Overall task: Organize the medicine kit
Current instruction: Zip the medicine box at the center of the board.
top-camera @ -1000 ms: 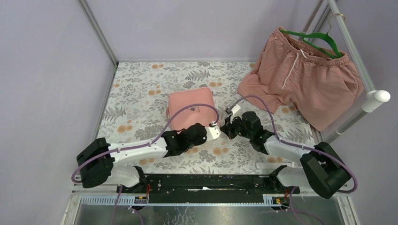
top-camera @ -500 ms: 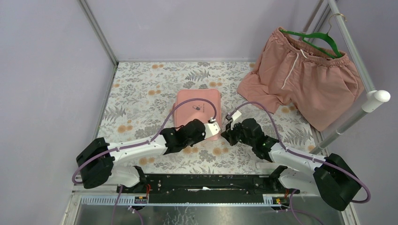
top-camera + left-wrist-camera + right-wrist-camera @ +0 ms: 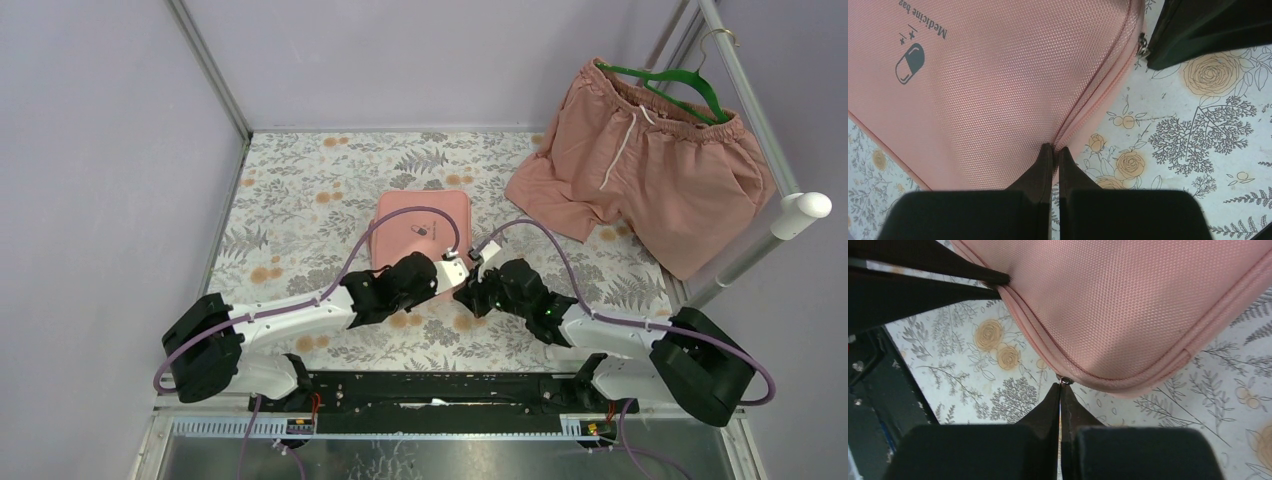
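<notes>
The medicine kit [image 3: 420,215] is a pink zip case lying shut and flat on the floral cloth, pill logo [image 3: 909,62] up. My left gripper [image 3: 457,280] is shut, its tips [image 3: 1053,148] pinching the zip seam on the kit's near edge [image 3: 998,90]. My right gripper [image 3: 472,297] is at the kit's near right corner, shut [image 3: 1061,386] on the small metal zipper pull [image 3: 1064,380]. The kit fills the upper part of the right wrist view [image 3: 1128,300], with the left gripper's fingers [image 3: 948,275] at upper left. The two grippers are close together.
Pink drawstring shorts [image 3: 640,160] on a green hanger [image 3: 680,80] drape over the table's back right. A white-capped pole [image 3: 760,240] slants along the right side. Purple walls and metal posts close in the table. The black base rail [image 3: 440,390] runs along the near edge.
The kit has shifted right and now lies flat with its logo showing. My right gripper has moved left to the kit's near right corner. The left gripper has barely moved over the last half second.
</notes>
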You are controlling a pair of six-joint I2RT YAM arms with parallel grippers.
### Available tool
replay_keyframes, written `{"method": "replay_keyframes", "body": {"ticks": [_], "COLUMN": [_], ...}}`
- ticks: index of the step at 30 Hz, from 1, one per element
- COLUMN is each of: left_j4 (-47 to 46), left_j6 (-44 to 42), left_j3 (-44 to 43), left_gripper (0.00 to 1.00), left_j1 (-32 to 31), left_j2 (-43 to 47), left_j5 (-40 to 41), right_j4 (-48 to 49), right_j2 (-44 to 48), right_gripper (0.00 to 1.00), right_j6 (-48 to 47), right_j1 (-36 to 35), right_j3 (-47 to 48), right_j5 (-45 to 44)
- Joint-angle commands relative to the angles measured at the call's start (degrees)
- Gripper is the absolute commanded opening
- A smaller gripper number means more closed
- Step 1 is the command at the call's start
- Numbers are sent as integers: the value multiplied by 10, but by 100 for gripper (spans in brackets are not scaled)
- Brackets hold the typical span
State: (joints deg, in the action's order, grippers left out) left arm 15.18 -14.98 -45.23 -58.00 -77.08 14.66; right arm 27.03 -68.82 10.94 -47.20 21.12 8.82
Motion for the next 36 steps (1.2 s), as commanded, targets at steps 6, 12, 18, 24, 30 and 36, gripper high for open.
{"method": "replay_keyframes", "body": {"ticks": [6,12,18,24,30,36], "left_j4": [-11,-16,-18,-16,-17,-14], "left_j6": [36,32,30,30,25,20], "left_j3": [10,16,18,15,18,21], "left_gripper": [0,0,0,0,0,0], "left_j1": [13,13,13,12,10,9], "left_j2": [0,8,10,3,5,9], "left_j5": [-50,-68,-79,-86,-91,-96], "right_j4": [174,242,283,289,313,330], "right_j2": [-59,-97,-123,-154,-186,-197], "right_gripper": [0,0,0,0,0,0], "right_j6": [149,207,240,244,259,265], "right_j1": [-36,-38,-41,-54,-62,-63], "right_j3": [-10,-13,-9,16,44,56], "right_j5": [49,49,56,56,58,62]}}
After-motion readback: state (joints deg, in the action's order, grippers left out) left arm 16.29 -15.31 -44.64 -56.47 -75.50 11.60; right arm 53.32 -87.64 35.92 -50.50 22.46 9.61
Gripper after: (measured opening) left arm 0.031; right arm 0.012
